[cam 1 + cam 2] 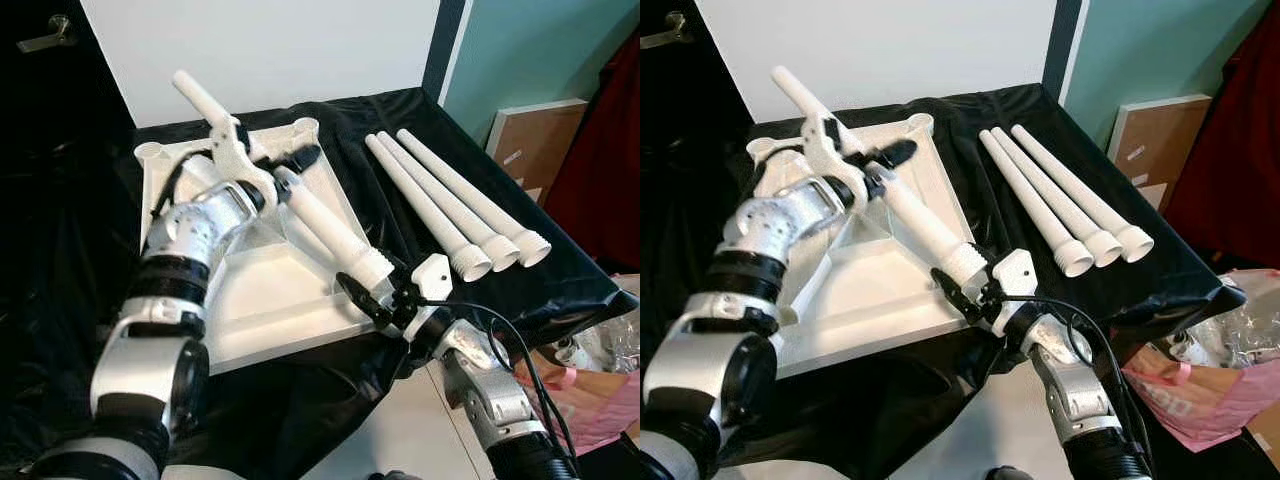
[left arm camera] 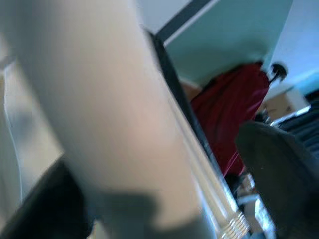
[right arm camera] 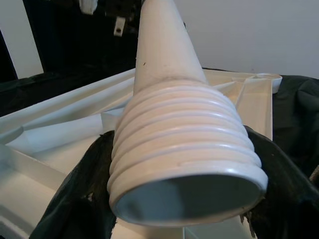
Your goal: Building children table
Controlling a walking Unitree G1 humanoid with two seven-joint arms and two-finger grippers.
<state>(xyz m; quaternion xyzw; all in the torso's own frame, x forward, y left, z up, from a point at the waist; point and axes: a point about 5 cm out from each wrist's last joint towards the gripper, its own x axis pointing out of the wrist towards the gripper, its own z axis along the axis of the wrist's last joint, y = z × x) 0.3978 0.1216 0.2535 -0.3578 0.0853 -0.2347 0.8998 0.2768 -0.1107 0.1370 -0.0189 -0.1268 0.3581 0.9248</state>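
With the left pincer [image 1: 300, 165] clasping the white table leg [image 1: 325, 222] mid-shaft over the upturned tabletop [image 1: 270, 300] and the right pincer [image 1: 372, 300] apparently cradling its threaded end, swing that end squarely to a corner socket [image 1: 152, 152].

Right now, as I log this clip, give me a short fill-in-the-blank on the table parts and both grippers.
1. The number of loose table legs lying side by side on the black cloth is ____.
2. The left gripper and right gripper together hold one white ____.
3. The right gripper grips that part at its ____ end.
4. The upturned tabletop is coloured ____.

Missing words: three; table leg; threaded; white
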